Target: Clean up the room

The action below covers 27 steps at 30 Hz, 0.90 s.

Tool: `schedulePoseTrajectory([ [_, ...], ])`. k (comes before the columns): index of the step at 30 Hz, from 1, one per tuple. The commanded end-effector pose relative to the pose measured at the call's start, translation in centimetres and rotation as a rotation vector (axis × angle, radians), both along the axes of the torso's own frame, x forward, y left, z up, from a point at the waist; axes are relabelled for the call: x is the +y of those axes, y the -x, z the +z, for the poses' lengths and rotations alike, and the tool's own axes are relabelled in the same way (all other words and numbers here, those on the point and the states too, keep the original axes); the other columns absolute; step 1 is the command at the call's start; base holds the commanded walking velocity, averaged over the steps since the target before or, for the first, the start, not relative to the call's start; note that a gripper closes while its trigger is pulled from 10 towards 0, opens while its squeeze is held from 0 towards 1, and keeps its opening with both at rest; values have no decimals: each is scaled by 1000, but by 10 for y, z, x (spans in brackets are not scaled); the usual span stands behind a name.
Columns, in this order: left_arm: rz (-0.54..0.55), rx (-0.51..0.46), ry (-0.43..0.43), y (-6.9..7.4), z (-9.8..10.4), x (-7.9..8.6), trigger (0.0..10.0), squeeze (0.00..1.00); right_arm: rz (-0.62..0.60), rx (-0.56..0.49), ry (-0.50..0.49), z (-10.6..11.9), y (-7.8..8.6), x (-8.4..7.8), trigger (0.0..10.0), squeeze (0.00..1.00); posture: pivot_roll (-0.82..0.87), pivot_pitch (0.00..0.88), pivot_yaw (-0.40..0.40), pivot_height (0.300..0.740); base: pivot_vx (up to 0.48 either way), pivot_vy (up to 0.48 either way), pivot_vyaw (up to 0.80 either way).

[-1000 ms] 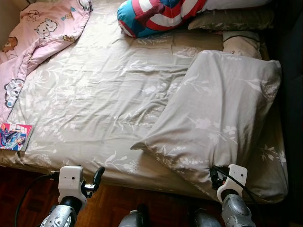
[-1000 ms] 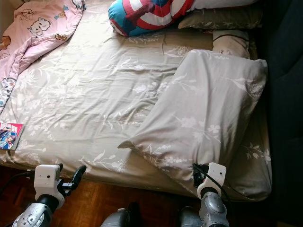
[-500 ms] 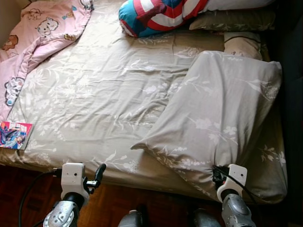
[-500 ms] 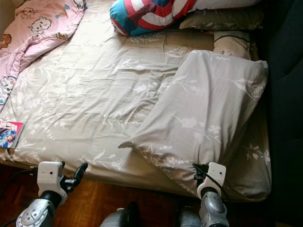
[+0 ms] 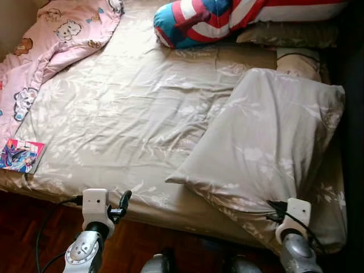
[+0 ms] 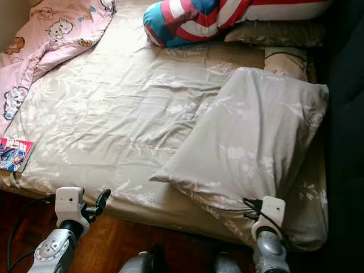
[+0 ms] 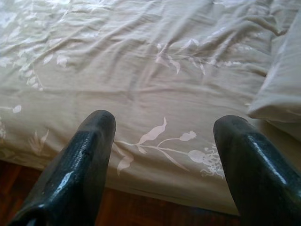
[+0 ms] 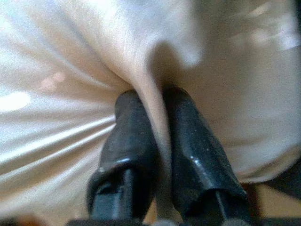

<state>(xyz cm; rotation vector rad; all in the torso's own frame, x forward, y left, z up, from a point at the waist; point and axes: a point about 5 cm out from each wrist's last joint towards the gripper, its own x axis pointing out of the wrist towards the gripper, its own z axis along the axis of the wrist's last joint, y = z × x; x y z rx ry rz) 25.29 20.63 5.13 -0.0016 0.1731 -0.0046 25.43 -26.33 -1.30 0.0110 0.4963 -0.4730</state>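
Right pincer pinching the near edge of a grey floral pillow on the bed.

The pillow (image 5: 273, 142) lies tilted across the right side of the bed (image 5: 125, 114), its near edge gathered into a fold between the right pincer (image 8: 157, 101), whose fingers close tightly on the fabric. The left pincer (image 7: 162, 125) hangs spread wide and empty just off the bed's near edge. A comic book (image 5: 21, 155) rests at the left edge, a pink cartoon blanket (image 5: 51, 40) beyond it, and a striped shield cushion (image 5: 210, 20) at the head.

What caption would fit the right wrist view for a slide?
Right tool shut on a fold of the grey pillow.
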Motion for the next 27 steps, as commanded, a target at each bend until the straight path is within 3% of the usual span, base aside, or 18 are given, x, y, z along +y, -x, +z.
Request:
schedulePoseTrajectory([
  [1, 30, 42, -8, 9, -11, 8, 10000, 0, -102, 49, 17, -6, 17, -18, 0, 0, -26, 196, 91, 740, 0, 0, 0],
  [3, 31, 35, -3, 2, -11, 6, 10000, 0, -192, 35, 114, 10, 18, -49, 0, 0, -56, 183, 86, 740, 0, 0, 0],
  [4, 37, 24, -1, -5, -10, 8, 10000, 0, -254, 0, 203, 29, 16, -74, 0, 0, -75, 185, 84, 740, 0, 0, 0],
  [6, 39, 22, -1, -7, -9, 8, 10000, 0, -268, -9, 223, 34, 15, -79, 0, 0, -75, 185, 84, 740, 0, 0, 0],
  [9, 57, 22, 0, -9, -12, 12, 10000, 0, -331, -37, 311, 54, 17, -104, 0, 0, -101, 156, 75, 740, 0, 0, 0],
  [11, 60, 22, -1, -10, -13, 13, 10000, 0, -353, -48, 336, 60, 18, -111, 0, 0, -102, 153, 75, 740, 0, 0, 0],
  [14, 69, 23, -4, -12, -16, 15, 10000, 0, -319, -107, 277, 67, 9, -110, 0, 0, -104, 130, 69, 740, 0, 0, 0],
  [15, 69, 24, -5, -13, -16, 15, 10000, 0, -270, -128, 229, 65, 2, -101, 7451, 0, -102, 131, 71, 740, 0, 0, 0],
  [16, 69, 24, -5, -13, -16, 15, 10000, 0, -270, -128, 229, 65, 2, -101, 7451, 0, -102, 131, 71, 740, 0, 0, 0],
  [17, 68, 24, -6, -13, -16, 15, 10000, 0, -210, -134, 183, 61, -4, -90, 10000, 0, -102, 131, 71, 740, 0, 0, 0],
  [18, 68, 22, -7, -14, -16, 16, 10000, 0, -159, -129, 134, 54, -8, -78, 10000, 0, -91, 137, 74, 740, 0, 0, 0],
  [19, 68, 22, -7, -14, -16, 16, 10000, 0, -159, -129, 134, 54, -8, -78, 10000, 0, -91, 137, 74, 740, 0, 0, 0],
  [20, 68, 19, -14, -12, -16, 18, 10000, 0, -75, -104, 22, 36, -13, -49, 10000, 0, -62, 152, 84, 740, 0, 0, 0],
  [22, 68, 19, -14, -12, -16, 18, 10000, 0, -75, -104, 22, 36, -13, -49, 10000, 0, -62, 152, 84, 740, 0, 0, 0],
  [23, 68, 17, -17, -11, -16, 19, 10000, 0, -57, -95, -9, 31, -13, -41, 10000, 0, -62, 152, 84, 740, 0, 0, 0],
  [24, 70, 17, -22, -9, -16, 21, 10000, 0, -37, -88, -33, 24, -13, -30, 10000, 149, -46, 154, 88, 740, 0, 0, 0],
  [25, 71, 15, -27, -7, -15, 23, 10000, 0, -29, -82, -62, 19, -12, -21, 10000, 1000, -25, 163, 96, 740, 0, 0, 0],
  [27, 72, 8, -44, -2, -15, 29, 10000, 0, -8, -50, -103, 8, -12, 1, 10000, 1000, -7, 177, 104, 740, 0, 0, 0],
])
